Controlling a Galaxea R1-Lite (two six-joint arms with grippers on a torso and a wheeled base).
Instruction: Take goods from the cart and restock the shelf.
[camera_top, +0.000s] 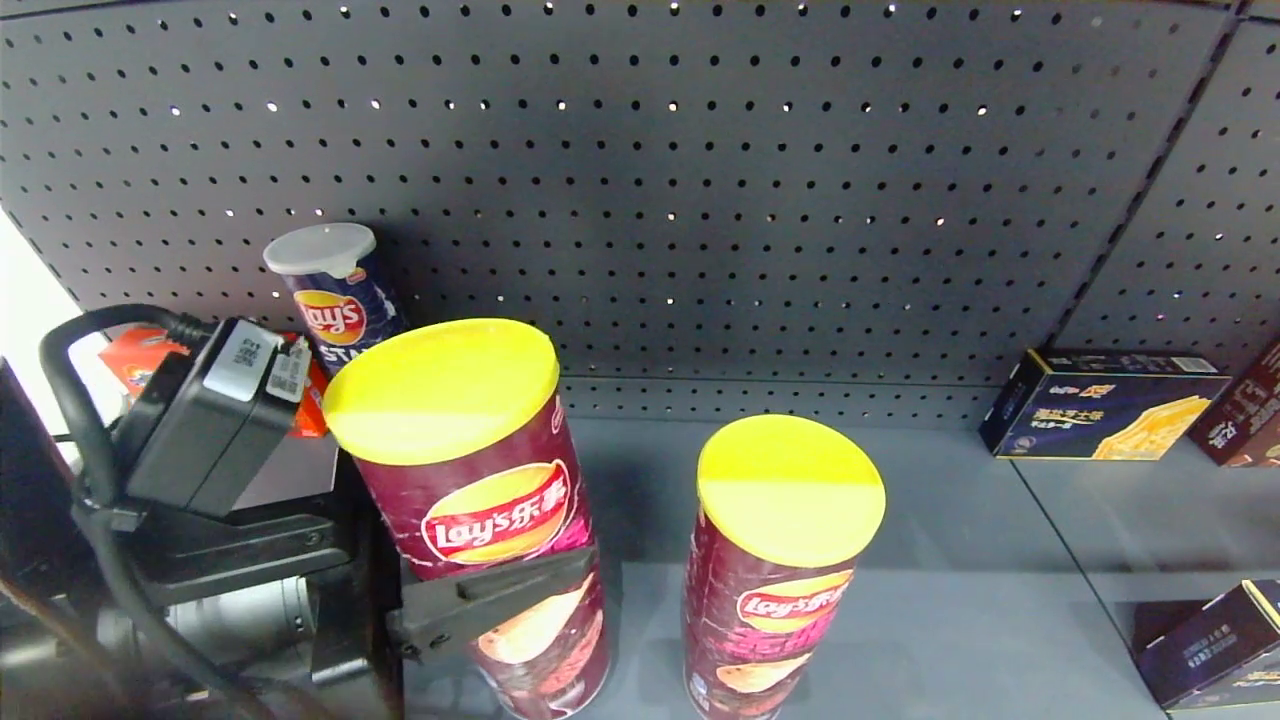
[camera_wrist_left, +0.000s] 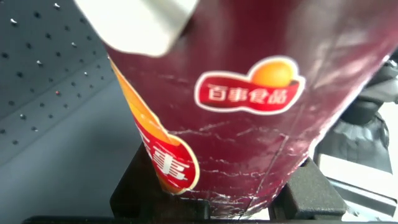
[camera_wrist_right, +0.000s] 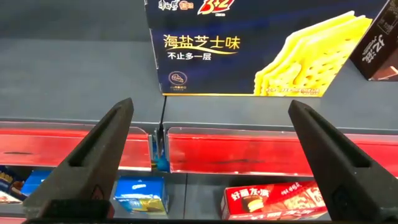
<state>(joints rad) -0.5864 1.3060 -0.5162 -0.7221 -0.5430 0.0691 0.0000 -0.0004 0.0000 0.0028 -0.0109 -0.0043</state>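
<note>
The left gripper (camera_top: 500, 598) is closed around a red can (camera_top: 470, 480), upright at the shelf (camera_top: 950, 560) near a second can (camera_top: 780, 560). The right gripper (camera_wrist_right: 210, 104) is wide open and holds nothing, facing a box (camera_wrist_right: 261, 43).

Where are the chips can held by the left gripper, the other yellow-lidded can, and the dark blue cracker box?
held chips can (camera_top: 495, 515): head view, on its front logo.
other yellow-lidded can (camera_top: 790, 488): head view, middle of its lid.
dark blue cracker box (camera_top: 1105, 425): head view, on its front face.
</note>
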